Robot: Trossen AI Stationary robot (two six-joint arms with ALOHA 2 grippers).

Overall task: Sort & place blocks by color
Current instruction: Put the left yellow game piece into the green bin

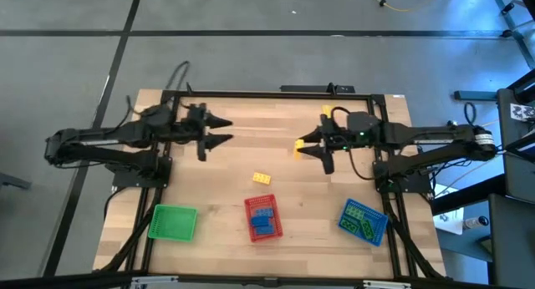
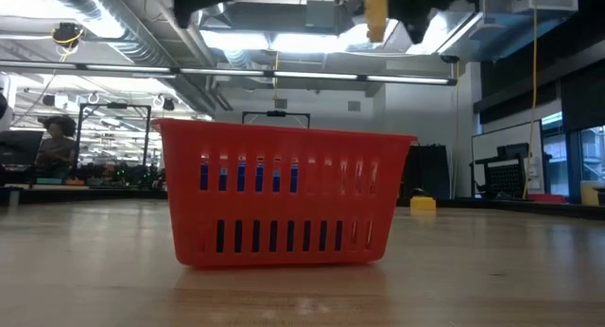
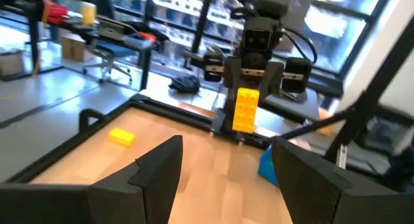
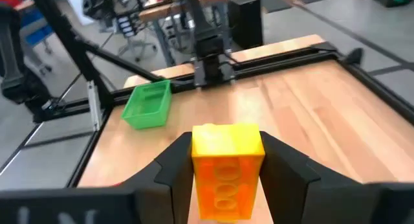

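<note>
My right gripper (image 1: 303, 145) hovers over the table's far right part, shut on a yellow block (image 4: 226, 167), which also shows in the left wrist view (image 3: 246, 109) and at the top of the low view (image 2: 376, 15). My left gripper (image 1: 224, 131) hangs open over the far left part, facing the right one, with nothing between its fingers (image 3: 158, 175). A second yellow block (image 1: 262, 179) lies flat on the table at the middle. Blue blocks (image 1: 263, 215) lie in the red tray (image 1: 251, 207). Green blocks (image 1: 361, 222) lie in the blue tray (image 1: 344, 214). My right gripper pinches the yellow block between its two fingers (image 4: 169, 169), which sit on two opposite sides (image 4: 196, 164) of it. The fingers come nearly level from the table's right, tipped slightly down. The block stands on end (image 3: 245, 120), lifted well clear of the table.
A green tray (image 1: 173, 222) stands at the near left with nothing showing in it. The three trays line the near edge. A dark frame (image 1: 267, 93) runs round the table's edges. Bare wood lies between the two grippers.
</note>
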